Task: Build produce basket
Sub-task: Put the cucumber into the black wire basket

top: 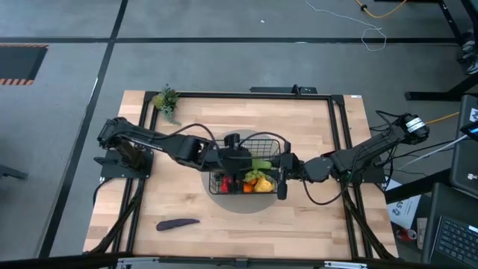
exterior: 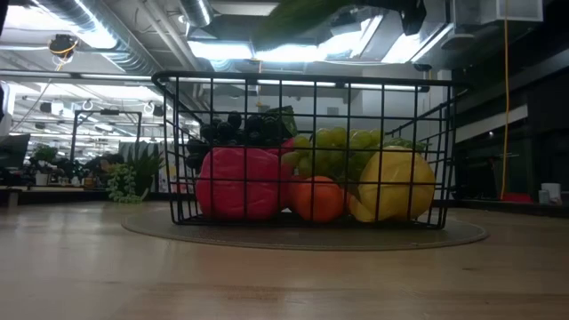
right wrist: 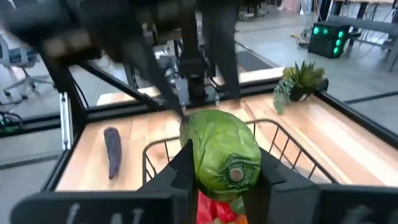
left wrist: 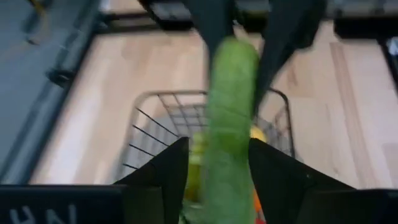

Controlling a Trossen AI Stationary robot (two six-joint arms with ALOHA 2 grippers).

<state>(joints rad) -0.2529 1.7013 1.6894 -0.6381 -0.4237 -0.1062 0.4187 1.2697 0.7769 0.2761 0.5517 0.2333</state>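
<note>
A green cucumber (top: 261,163) hangs above the black wire basket (top: 258,137), which stands on a round mat at the table's middle. My right gripper (right wrist: 224,155) comes in from the table's right and is shut on the cucumber's right end. My left gripper (left wrist: 217,149) reaches from the left, open, its fingers on either side of the cucumber's other part. In the basket lie a red fruit (exterior: 238,182), an orange (exterior: 318,197), a yellow bell pepper, green grapes (exterior: 333,142) and dark grapes (exterior: 236,129). My right gripper pinches the cucumber's stem end (right wrist: 231,167) between its two fingers. The fingers come nearly level from the table's right and lie along the cucumber. The cucumber is lifted clear above the basket. My left gripper: a gap shows beside one finger (left wrist: 177,168); whether the other touches, I cannot tell.
A purple eggplant (top: 178,223) lies on the table near the front left. A small green potted plant (top: 166,101) stands at the far left corner. Bare wood lies on the basket's left and right and in front of it.
</note>
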